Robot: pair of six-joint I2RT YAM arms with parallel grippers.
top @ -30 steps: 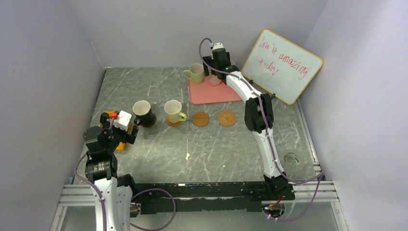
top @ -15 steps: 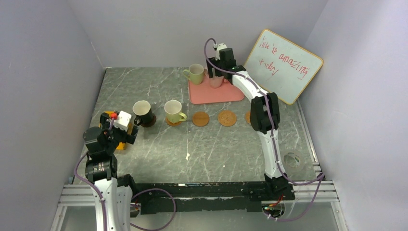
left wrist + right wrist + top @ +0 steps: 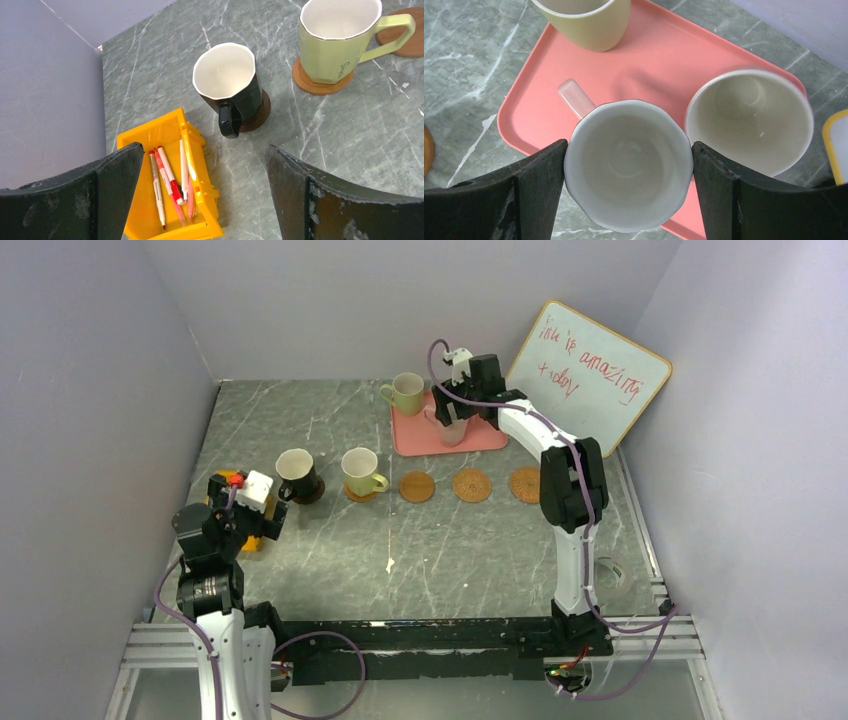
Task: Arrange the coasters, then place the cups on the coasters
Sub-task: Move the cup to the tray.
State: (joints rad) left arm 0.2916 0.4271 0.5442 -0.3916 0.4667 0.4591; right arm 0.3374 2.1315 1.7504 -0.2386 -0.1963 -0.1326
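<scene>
Pink cup (image 3: 626,167) squarely between the jaws of the right gripper (image 3: 628,155), one finger pressed to each side of the rim, handle sticking out ahead and toward the left-hand finger. Grasped, by the look of it; hard to say whether already clear of the pink tray (image 3: 659,60) beneath the jaws. Just outside the right-hand finger, the second pink cup (image 3: 749,125), very close to the held one, perhaps touching. Ahead of the jaws, past the handle, the green cup on the tray (image 3: 584,20).

Well behind these jaws, toward the arm bases, a row of five coasters. Three bare: left bare coaster (image 3: 417,486), middle bare coaster (image 3: 472,485), right bare coaster (image 3: 526,485). Other two taken: dark cup (image 3: 227,85) on the dark coaster (image 3: 260,112) and second green cup (image 3: 335,40) on a tan coaster (image 3: 315,85), both ahead of the left gripper (image 3: 200,195). That gripper spread wide, holding nothing, with a yellow bin (image 3: 165,135) of pens (image 3: 167,180) under its left-hand jaw.

Judged: coasters laid out, two cups seated, third cup at the pick-up. Next move likely calls for a shift left over the tray, then a level set-down there before letting go.
</scene>
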